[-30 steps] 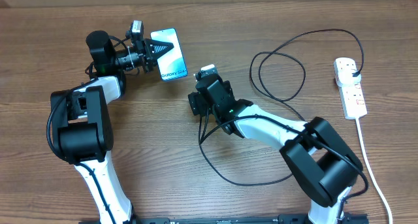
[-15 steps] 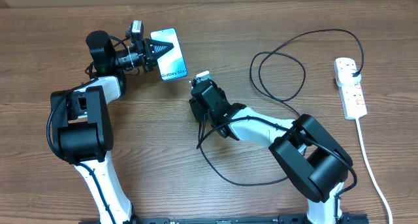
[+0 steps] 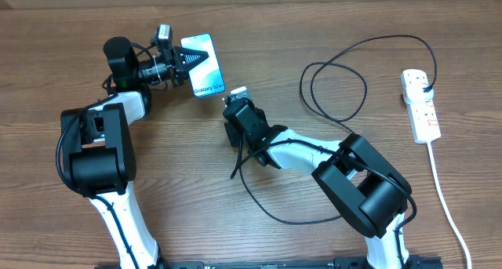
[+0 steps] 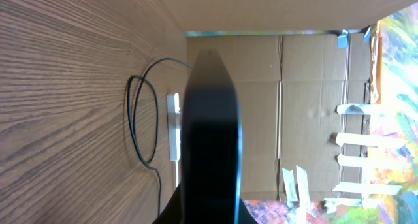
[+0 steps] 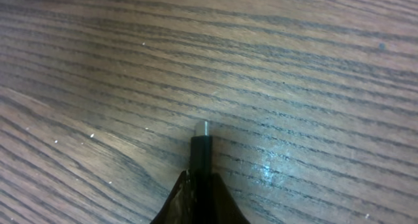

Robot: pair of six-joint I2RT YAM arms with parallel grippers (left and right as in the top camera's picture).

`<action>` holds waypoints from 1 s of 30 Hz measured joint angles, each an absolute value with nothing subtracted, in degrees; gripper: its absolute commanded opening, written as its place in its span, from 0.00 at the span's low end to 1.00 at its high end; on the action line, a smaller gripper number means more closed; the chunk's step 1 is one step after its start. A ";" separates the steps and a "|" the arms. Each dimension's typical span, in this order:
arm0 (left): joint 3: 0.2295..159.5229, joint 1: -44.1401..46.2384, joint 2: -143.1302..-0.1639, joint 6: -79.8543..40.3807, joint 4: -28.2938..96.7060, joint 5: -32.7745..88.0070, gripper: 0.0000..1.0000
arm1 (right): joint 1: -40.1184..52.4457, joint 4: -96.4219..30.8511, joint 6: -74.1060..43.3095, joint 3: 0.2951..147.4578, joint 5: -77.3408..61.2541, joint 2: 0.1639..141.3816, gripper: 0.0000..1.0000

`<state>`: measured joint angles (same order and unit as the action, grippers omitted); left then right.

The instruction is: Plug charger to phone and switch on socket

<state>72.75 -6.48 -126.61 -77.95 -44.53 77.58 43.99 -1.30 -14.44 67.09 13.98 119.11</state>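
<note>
- charger (image 5: 201,149), the long thin black cable with a small metal-tipped connector: how will it handle?
- light and floppy, stiff only at the connector. right gripper (image 5: 200,185) is clamped just behind that tip, low over the brown wooden table (image 3: 259,18), beside the slim blue-screened phone (image 3: 209,82), which the left gripper (image 3: 200,59) pinches.

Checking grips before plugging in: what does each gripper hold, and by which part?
Left gripper clamps the phone by a long edge; right gripper pinches the charger just behind its connector tip.
</note>
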 measured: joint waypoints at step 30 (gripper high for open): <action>72.73 -4.69 -126.61 -88.66 -56.21 79.57 0.05 | 23.38 52.23 -51.35 44.38 -59.24 110.13 0.04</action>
